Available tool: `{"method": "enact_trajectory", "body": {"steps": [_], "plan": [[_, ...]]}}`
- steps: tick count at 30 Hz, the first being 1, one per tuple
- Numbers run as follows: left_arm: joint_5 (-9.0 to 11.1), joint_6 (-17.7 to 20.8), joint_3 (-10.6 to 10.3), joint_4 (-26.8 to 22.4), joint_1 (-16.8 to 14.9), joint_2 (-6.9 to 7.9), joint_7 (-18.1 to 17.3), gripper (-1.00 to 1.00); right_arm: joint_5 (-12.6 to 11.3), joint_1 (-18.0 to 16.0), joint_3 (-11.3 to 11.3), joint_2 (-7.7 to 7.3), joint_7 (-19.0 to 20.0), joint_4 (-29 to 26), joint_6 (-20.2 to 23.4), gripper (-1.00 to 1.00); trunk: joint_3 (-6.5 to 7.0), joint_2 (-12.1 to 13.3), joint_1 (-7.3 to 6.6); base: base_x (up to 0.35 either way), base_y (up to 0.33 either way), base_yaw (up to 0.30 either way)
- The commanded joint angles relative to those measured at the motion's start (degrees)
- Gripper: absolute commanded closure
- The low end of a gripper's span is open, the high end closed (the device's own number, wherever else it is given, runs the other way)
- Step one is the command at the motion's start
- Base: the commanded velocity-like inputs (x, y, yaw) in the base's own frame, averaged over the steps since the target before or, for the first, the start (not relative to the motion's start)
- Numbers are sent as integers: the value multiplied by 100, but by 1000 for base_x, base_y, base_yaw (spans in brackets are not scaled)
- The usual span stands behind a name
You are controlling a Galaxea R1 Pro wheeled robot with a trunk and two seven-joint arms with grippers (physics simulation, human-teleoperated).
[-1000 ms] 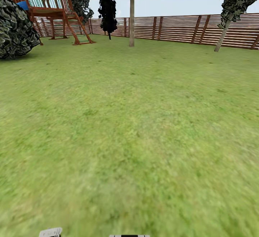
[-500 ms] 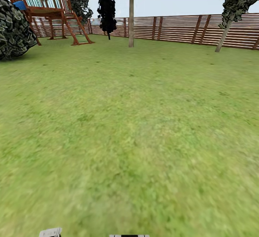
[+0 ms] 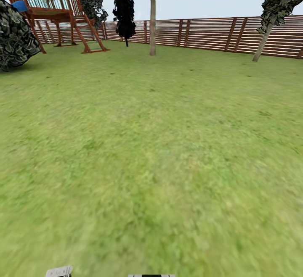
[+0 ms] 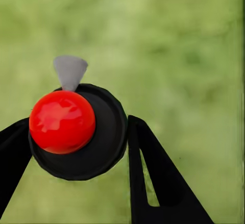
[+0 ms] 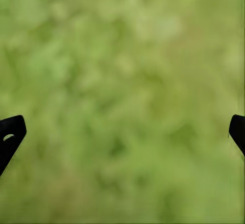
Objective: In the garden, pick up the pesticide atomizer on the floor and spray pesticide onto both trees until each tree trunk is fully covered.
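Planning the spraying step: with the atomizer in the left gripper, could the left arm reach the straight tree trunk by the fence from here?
Probably not. The left gripper is shut on the atomizer, but the tree trunk stands far across the lawn.

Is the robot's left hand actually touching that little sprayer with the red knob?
Touching. The left wrist view shows the left hand with its two dark fingers pressed against both sides of the pesticide atomizer.

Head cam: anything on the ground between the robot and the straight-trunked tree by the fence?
Nothing stands there in the head view: just open lawn up to the tree trunk. The left gripper holds the atomizer.
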Motion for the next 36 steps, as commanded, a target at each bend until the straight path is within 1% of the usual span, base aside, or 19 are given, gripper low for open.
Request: {"method": "enact_trajectory", "body": {"steps": [1, 36], "plan": [[-35, -15, 52, 3, -3, 1, -29, 100, 18, -2, -50, -1, 38, 3, -9, -100, -4, -1, 2, 332, -107, 0], [-35, -15, 52, 4, -3, 1, -27, 100, 18, -2, -50, -1, 38, 3, -9, -100, -4, -1, 2, 332, -107, 0]]}}
